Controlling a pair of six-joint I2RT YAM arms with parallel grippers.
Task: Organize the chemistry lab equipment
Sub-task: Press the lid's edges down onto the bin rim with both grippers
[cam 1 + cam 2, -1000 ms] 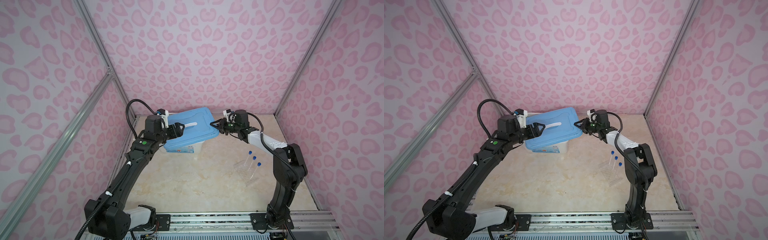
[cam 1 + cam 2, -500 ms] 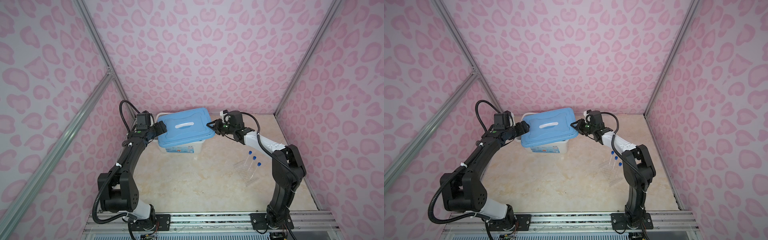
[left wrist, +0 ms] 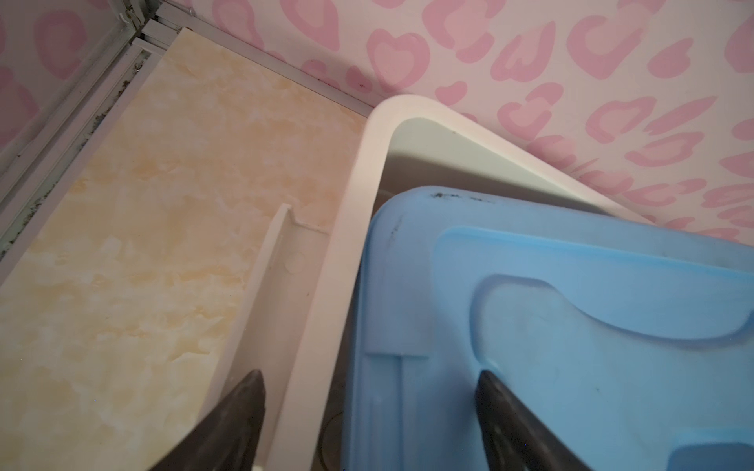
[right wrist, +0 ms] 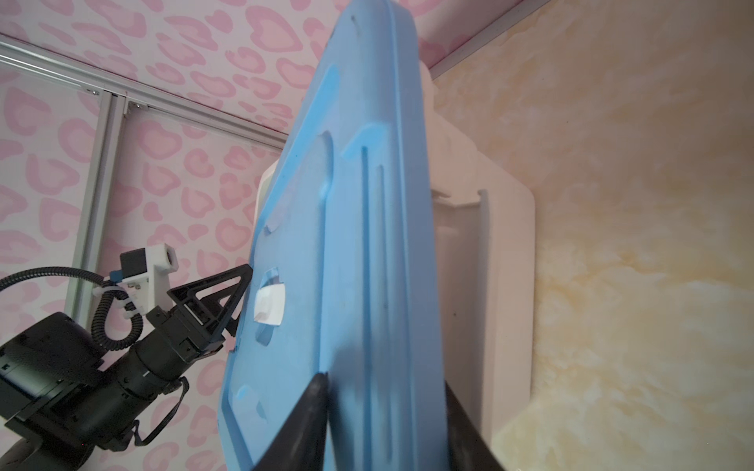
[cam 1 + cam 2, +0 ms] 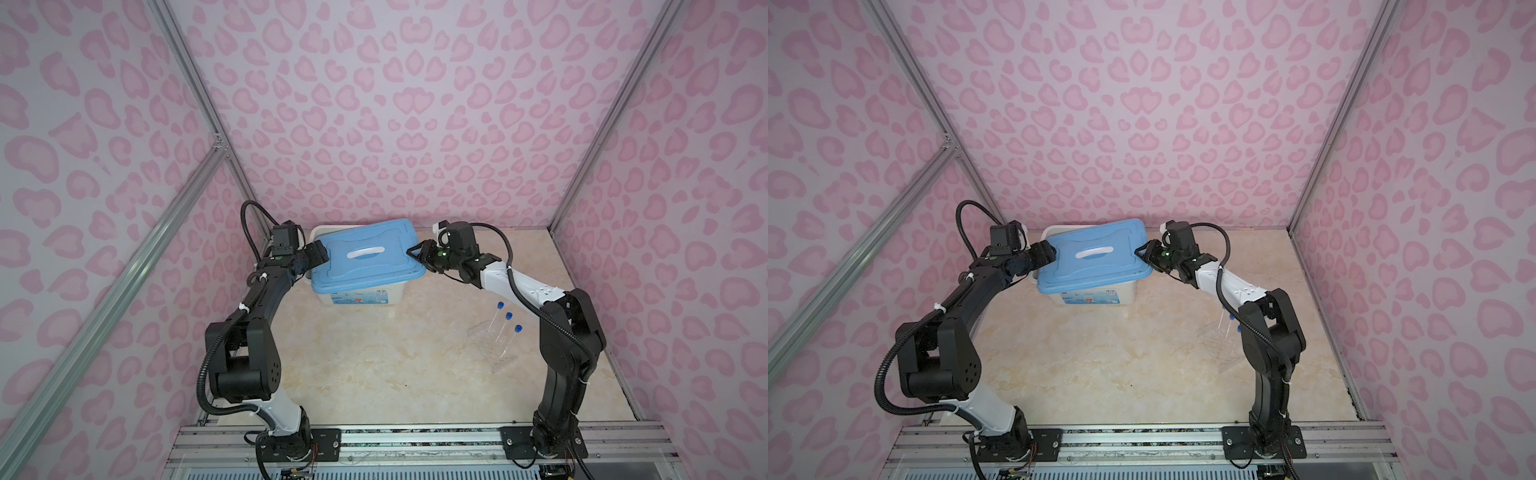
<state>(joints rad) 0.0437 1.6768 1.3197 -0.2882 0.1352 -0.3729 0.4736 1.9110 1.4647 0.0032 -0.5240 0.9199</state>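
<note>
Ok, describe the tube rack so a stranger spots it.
On the marble table, look right of the blue-lidded white bin, near the right arm. The clear tube rack sits there, nearly invisible; three blue-capped test tubes mark it.

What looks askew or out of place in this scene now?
The blue lid sits crooked on the white bin. It is turned and shifted toward the front, so the bin's rear left corner is uncovered and its inside shows in the left wrist view.

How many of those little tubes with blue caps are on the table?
3. All sit in the clear rack at the right in a top view: the farthest tube, the middle tube, the nearest tube. More could be hidden in the white bin.
</note>
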